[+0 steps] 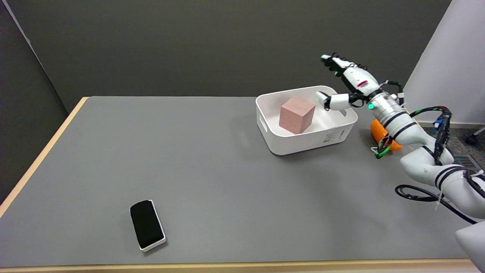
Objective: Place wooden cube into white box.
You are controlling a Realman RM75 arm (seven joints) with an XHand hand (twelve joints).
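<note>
A reddish-brown wooden cube (297, 114) sits inside the white box (303, 142) at the table's far right. My right hand (346, 81) hovers above the box's right rim, fingers spread and holding nothing. Its thumb points toward the cube, a short gap away from it. The other fingers reach up and away from the box.
An orange object (379, 132) lies on the table right of the box, partly hidden behind my forearm. A black eraser with a white base (147, 225) lies near the front left. Wooden table edges run along the left and front.
</note>
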